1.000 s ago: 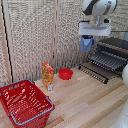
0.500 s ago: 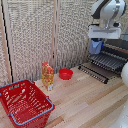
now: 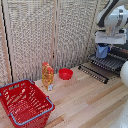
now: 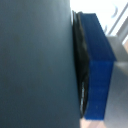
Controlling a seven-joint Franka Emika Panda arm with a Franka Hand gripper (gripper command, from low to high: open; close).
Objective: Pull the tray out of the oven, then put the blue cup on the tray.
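Above the pulled-out tray [image 3: 107,64] | my gripper [image 3: 103,49] closed on the blue cup [image 3: 103,50], held lower than a second ago, over oven [image 3: 118,56] front | next: lower, release.

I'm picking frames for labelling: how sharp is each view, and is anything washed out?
Exterior view: soft and low in detail, but the small blue cylindrical cup held over the dark wire-rack tray reads clearly; lighting is even. Wrist view: heavily blurred, a dark grey surface fills most of the frame, with the cup a blue strip on the right, and one corner is blown out white.
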